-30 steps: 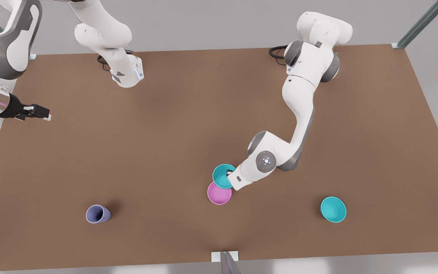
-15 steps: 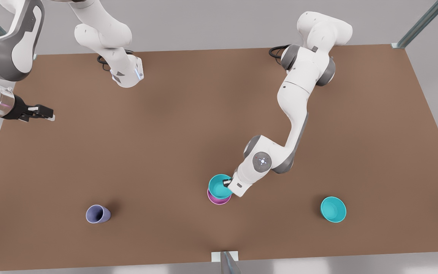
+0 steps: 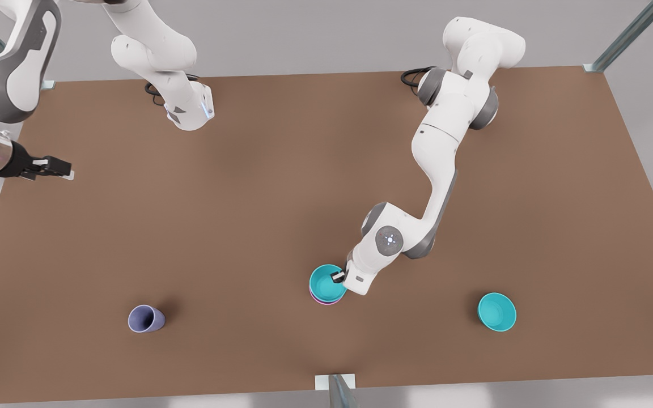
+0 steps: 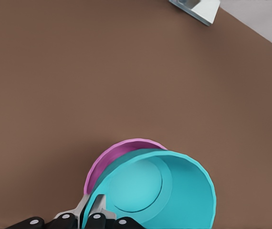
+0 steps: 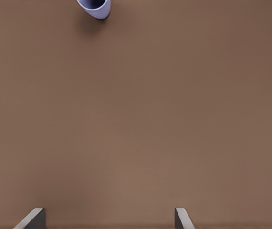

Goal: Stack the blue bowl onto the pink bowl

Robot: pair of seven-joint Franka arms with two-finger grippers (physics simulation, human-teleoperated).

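Observation:
The blue bowl [image 3: 325, 281] hangs directly over the pink bowl [image 3: 326, 302], leaving only a thin pink strip visible at its near edge. My left gripper [image 3: 339, 276], on the arm at the front view's right, is shut on the blue bowl's rim. The left wrist view has the blue bowl [image 4: 174, 191] pinched by the left gripper [image 4: 92, 210], with the pink bowl [image 4: 112, 160] peeking out behind it. I cannot tell whether the bowls touch. My right gripper [image 3: 68, 170] waits open at the front view's far left, its fingers spread in the right wrist view [image 5: 108, 219].
A second turquoise bowl [image 3: 496, 311] sits to the front view's right of the stack. A lavender cup [image 3: 145, 319] stands to the front view's left, also seen as the lavender cup [image 5: 94, 5]. A metal bracket [image 3: 335, 382] marks the table's near edge.
The left gripper carried the blue bowl toward the near edge, from beside the pink bowl to squarely over it, and lower. The right gripper drifted slightly and ended near its starting spot.

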